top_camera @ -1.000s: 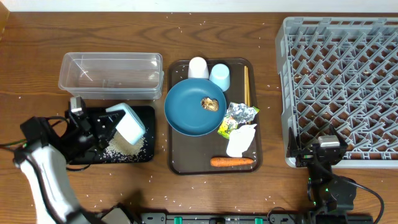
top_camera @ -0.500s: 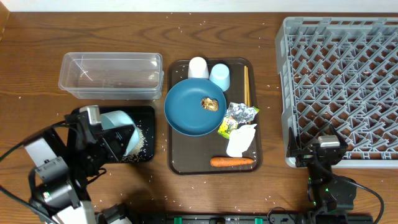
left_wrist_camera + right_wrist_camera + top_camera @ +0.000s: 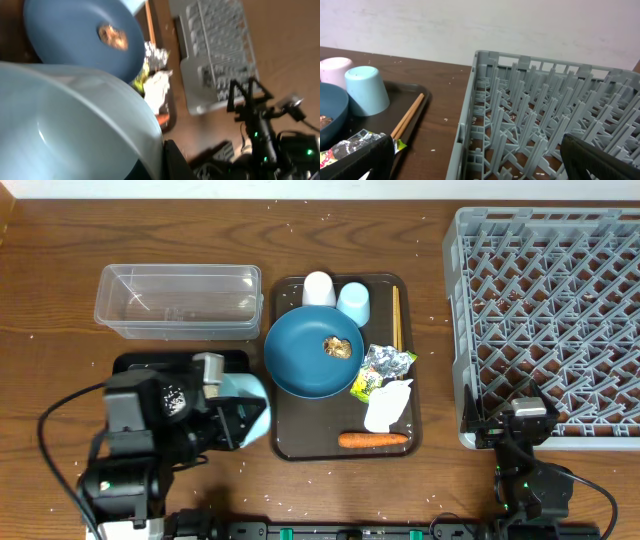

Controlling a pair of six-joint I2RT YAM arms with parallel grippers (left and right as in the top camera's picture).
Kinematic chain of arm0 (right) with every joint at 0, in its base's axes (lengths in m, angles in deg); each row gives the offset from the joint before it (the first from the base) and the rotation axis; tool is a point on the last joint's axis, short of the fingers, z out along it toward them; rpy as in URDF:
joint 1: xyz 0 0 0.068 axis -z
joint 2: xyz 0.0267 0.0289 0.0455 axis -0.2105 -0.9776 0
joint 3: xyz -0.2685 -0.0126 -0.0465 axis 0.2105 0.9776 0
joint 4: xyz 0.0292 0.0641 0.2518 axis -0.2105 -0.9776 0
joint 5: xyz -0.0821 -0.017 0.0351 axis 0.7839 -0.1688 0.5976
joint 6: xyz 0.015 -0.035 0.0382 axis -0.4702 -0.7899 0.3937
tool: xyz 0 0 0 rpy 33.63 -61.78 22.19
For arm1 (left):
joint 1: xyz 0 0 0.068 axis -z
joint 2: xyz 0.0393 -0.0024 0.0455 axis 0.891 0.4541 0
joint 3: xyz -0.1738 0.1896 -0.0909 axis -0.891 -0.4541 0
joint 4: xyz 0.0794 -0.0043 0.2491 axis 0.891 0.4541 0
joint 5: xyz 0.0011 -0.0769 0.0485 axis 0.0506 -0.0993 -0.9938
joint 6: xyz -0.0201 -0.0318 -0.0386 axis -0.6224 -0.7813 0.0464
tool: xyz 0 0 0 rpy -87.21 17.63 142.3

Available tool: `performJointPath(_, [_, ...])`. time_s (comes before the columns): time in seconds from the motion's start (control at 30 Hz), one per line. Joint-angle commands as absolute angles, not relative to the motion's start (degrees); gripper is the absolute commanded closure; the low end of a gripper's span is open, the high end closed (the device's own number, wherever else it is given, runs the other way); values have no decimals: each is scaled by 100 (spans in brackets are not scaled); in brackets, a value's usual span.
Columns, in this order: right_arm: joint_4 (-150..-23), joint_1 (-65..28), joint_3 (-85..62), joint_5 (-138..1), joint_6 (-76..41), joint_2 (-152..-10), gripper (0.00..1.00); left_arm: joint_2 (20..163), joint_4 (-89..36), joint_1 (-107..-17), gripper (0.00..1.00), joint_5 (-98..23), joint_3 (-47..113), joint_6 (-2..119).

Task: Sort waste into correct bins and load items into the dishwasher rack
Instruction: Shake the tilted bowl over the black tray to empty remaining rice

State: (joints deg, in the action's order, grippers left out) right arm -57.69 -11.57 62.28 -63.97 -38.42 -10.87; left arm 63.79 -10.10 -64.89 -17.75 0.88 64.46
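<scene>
My left gripper (image 3: 232,420) is shut on the rim of the light blue bowl (image 3: 246,408), held just right of the black tray (image 3: 150,363), which my arm mostly hides. The bowl fills the lower left of the left wrist view (image 3: 75,125). The dark blue plate (image 3: 305,360) carries a brown food lump (image 3: 338,347). White cup (image 3: 319,288), light blue cup (image 3: 354,302), chopsticks (image 3: 396,315), foil (image 3: 385,360), wrapper (image 3: 366,385), napkin (image 3: 388,405) and carrot (image 3: 373,440) lie around it. My right gripper (image 3: 477,160) is open and empty at the grey rack's (image 3: 550,310) front left corner.
The clear container (image 3: 178,302) stands empty behind the black tray. The dishes and waste rest on a brown serving tray (image 3: 290,442). Rice grains are scattered over the wooden table. The rack also shows in the right wrist view (image 3: 530,115).
My left arm has carried the bowl from over the black tray to the right, towards the brown serving tray. The rice in the black tray is now mostly hidden. The right arm has not moved.
</scene>
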Motion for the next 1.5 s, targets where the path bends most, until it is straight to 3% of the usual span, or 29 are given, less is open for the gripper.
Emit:
performJointPath(0.0, [-5790,-1105,6237,-6382,-3877,-1092,1,6470,-1032,-5776,94,-3377,131,5694])
performJointPath(0.13, [-5790,-1105,6237,-6382,-3877,-1092,1,6586,-1231,-5225,94,-4813,136,5383])
performJointPath(0.4, [-5790,-1105,6237,-6382,-3875,-1092,1,6884,-2046,-5155,94,-6018,134,5355])
performJointPath(0.67, [-5790,-1105,6237,-6382,-3877,-1092,1,7198,-2313,-5175,94,-5998,134,4715])
performJointPath(0.83, [-5790,-1105,6237,-6382,-3877,-1092,1,7270,-3508,-5732,94,-4099,134,4505])
performJointPath(1.13, [-5790,-1105,6237,-6382,-3877,-1092,1,8352,-5609,-7866,94,32,134,3392])
performJointPath(1.37, [-5790,-1105,6237,-6382,-3877,-1092,1,9642,-5720,-8821,94,2375,123,3307])
performJointPath(1.47, [-5790,-1105,6237,-6382,-3877,-1092,1,9961,-5512,-9002,94,2467,90,3285])
